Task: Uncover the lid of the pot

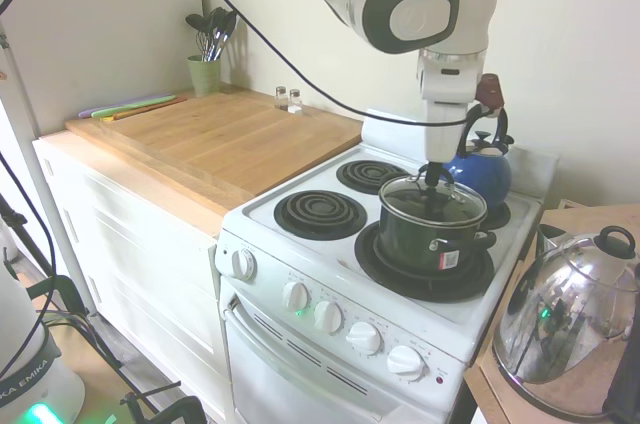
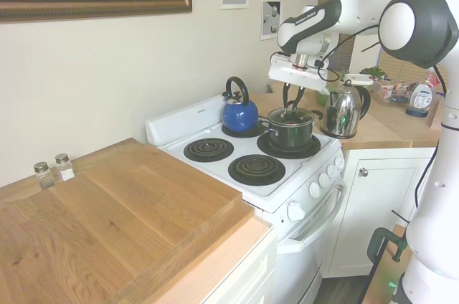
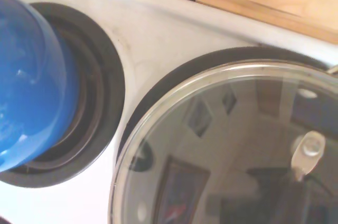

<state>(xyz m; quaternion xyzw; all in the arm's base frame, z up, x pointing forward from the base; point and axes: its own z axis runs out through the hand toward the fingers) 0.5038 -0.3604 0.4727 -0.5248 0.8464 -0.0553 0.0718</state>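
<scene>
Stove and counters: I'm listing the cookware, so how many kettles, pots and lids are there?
Kettles: 2, blue and chrome
Pots: 1
Lids: 1
Total: 4

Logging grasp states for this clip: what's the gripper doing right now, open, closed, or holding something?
Gripper: holding something, fingers closed on the lid handle on the pot.

Lid (image 1: 433, 190) on pot (image 1: 430, 235), kettle (image 1: 478, 169) just behind.
</scene>
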